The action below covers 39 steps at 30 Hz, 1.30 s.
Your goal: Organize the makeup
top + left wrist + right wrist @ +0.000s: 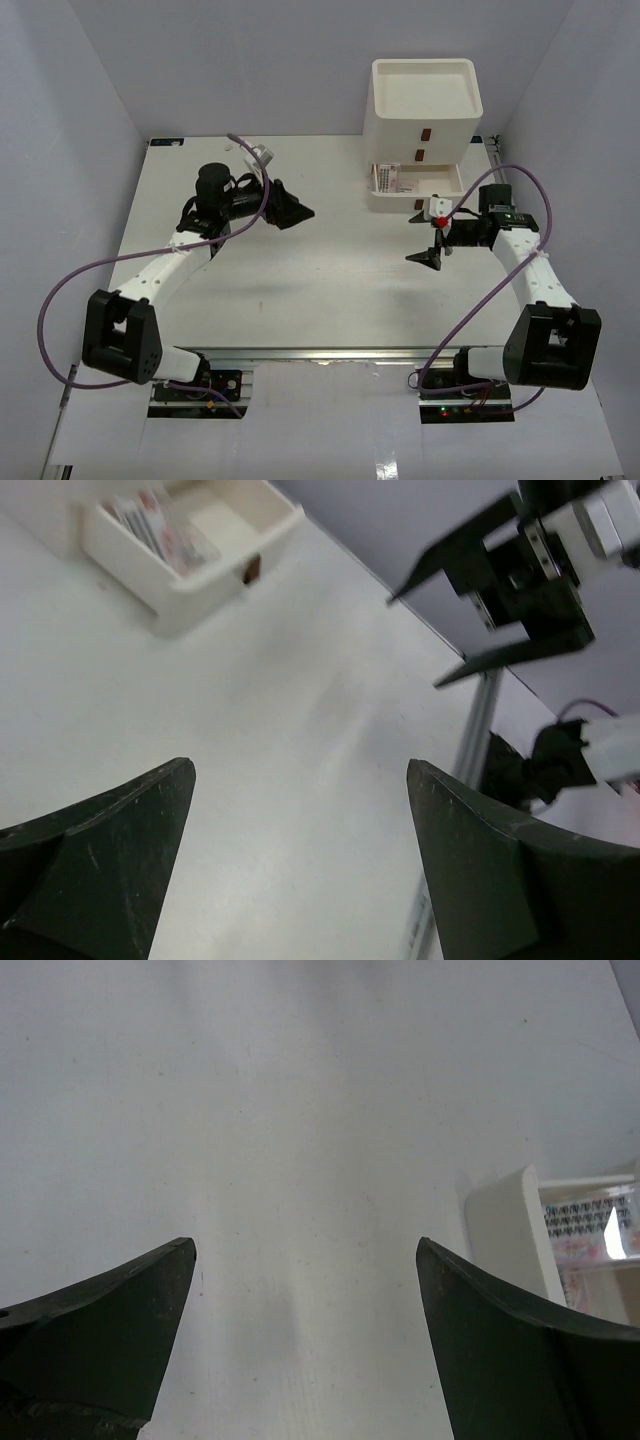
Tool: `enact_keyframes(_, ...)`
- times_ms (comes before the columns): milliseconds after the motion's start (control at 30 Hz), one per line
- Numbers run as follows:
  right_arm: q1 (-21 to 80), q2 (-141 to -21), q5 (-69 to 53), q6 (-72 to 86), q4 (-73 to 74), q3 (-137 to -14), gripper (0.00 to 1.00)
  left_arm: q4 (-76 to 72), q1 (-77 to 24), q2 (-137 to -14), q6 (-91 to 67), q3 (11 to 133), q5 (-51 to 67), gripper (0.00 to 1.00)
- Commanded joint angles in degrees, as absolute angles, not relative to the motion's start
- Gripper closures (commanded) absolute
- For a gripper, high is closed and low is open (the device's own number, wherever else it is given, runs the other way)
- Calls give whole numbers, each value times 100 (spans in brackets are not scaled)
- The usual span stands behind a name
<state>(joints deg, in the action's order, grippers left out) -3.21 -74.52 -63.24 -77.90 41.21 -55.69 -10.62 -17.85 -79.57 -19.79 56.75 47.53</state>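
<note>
The flat white packets (386, 178) with reddish marks lie mostly flat at the left end of the open bottom drawer (415, 200) of a white drawer unit (425, 115), which sits at the far right of the desk (330, 290). From the right wrist view, one packet shows rows of small dark marks above a pinkish band. The print is too small and blurred for me to read any word or brand. Small brown handles mark the drawer fronts. The right pincer (423, 237) hovers just in front of that drawer, spread wide with nothing between its fingers. The left pincer (297, 200) hangs over the bare middle of the desk, well apart from the drawer, also spread wide and holding nothing.
</note>
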Motion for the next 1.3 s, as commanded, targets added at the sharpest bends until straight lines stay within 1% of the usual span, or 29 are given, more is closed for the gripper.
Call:
enact_keyframes(0, 589, -7950, -4337, -8993, 4792, -6232, 8, 174, -1802, -6552, -1411, 4962, 5040, 2)
enact_keyframes(133, 1049, -8684, -3057, -9070, 4619, -6719, 18, 323, -1802, -5688, -987, 4282, 4366, 2)
enact_keyframes(233, 1123, -9038, -2556, -9027, 4307, -6875, 24, 306, -1802, -5236, -928, 3833, 3893, 2)
enact_keyframes(267, 1137, -9141, -2371, -8985, 4217, -6955, 29, 311, -1805, -5110, -929, 3731, 3782, 2)
enact_keyframes(300, 1142, -9279, -2191, -8934, 4170, -7057, 35, 334, -1810, -5028, -923, 3702, 3662, 2)
enact_keyframes(367, 1143, -9592, -1879, -8838, 4077, -7229, 56, 343, -1802, -5011, -923, 3719, 3568, 2)
enact_keyframes(433, 1142, -9781, -1721, -8698, 3989, -7421, 62, 363, -1803, -5057, -932, 3754, 3544, 2)
enact_keyframes(500, 1113, -9870, -1806, -8562, 3825, -7499, 63, 405, -1809, -5085, -932, 3772, 3552, 2)
enact_keyframes(567, 1037, -9841, -2233, -8241, 3633, -7607, 62, 439, -1802, -5070, -932, 3779, 3523, 2)
enact_keyframes(667, 951, -9713, -2807, -7156, 3247, -7915, 63, 431, -1810, -4973, -940, 3779, 3434, 2)
enact_keyframes(733, 966, -9728, -3043, -6141, 2675, -8026, 65, 431, -1802, -4942, -940, 3779, 3379, 2)
enact_keyframes(767, 998, -9760, -2950, -5703, 2142, -8064, 66, 431, -1802, -4932, -948, 3779, 3360, 2)
enact_keyframes(800, 1002, -9827, -2936, -5652, 2075, -8068, 66, 431, -1802, -4931, -941, 3764, 3357, 2)
enact_keyframes(900, 1140, -10162, -2504, -4594, 1311, -8263, 71, 444, -1806, -4922, -940, 3762, 3304, 2)
enact_keyframes(967, 1171, -10411, -2406, -4242, 1002, -8364, 78, 448, -1802, -4922, -941, 3753, 3287, 2)
enact_keyframes(1033, 1238, -10569, -2108, -3653, 719, -8522, 81, 448, -1802, -4922, -949, 3753, 3279, 2)
enact_keyframes(1133, 1416, -10843, -1810, -3373, 415, -8609, 88, 462, -1802, -4931, -940, 3758, 3260, 2)
enact_keyframes(1267, 1682, -11102, -1464, -3209, 277, -8761, 91, 466, -1802, -4945, -940, 3753, 3234, 2)
